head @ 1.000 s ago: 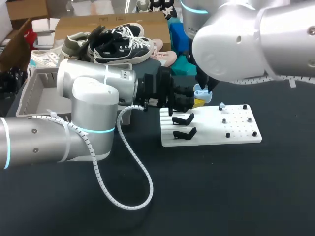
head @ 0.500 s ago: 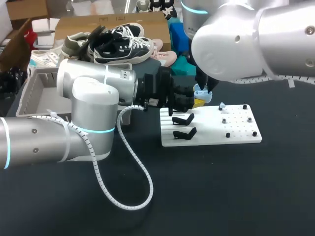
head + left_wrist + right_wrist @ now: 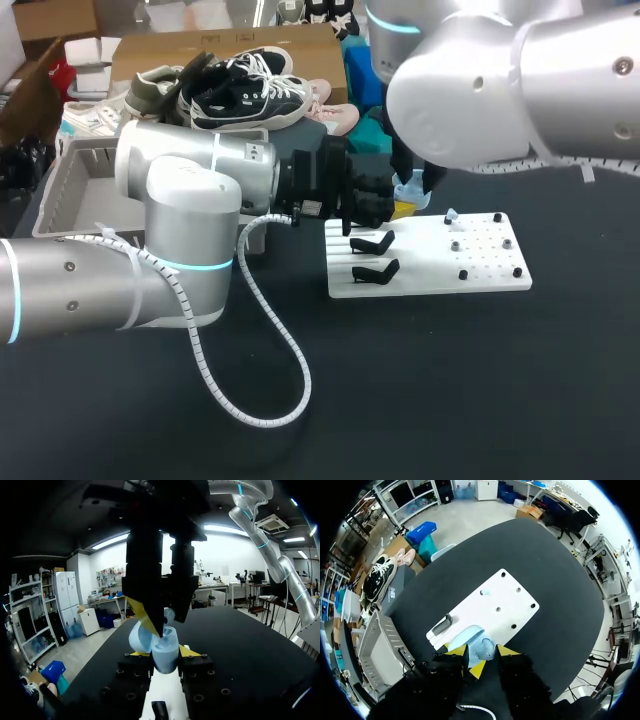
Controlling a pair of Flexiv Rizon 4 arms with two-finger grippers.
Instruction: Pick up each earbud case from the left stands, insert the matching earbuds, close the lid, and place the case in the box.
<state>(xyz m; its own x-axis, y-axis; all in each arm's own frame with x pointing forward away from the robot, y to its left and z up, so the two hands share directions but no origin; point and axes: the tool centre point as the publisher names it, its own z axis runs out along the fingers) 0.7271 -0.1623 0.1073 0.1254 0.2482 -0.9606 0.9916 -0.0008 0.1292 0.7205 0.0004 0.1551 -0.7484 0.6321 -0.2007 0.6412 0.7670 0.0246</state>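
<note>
A light blue earbud case (image 3: 161,649) with its lid up sits between the yellow tips of my left gripper (image 3: 162,653), which is shut on it from both sides. In the head view the case (image 3: 408,189) hangs above the back edge of the white board (image 3: 480,270), held by my left gripper (image 3: 398,207). My right gripper (image 3: 416,180) comes down from above. Its fingers (image 3: 145,618) stand slightly apart right over the open case, with a small pale earbud (image 3: 169,614) at the case's mouth. From the right wrist the case (image 3: 475,642) lies just ahead of my right gripper (image 3: 480,654).
On the board, two black stands (image 3: 374,243) (image 3: 376,270) are at its left end and small pegs (image 3: 462,273) dot its right half. A grey box (image 3: 70,185) stands at the far left. The left arm's cable (image 3: 275,385) loops over the table.
My right arm has shifted slightly, and its fingers have parted over the case. The left arm and the case have stayed still.
</note>
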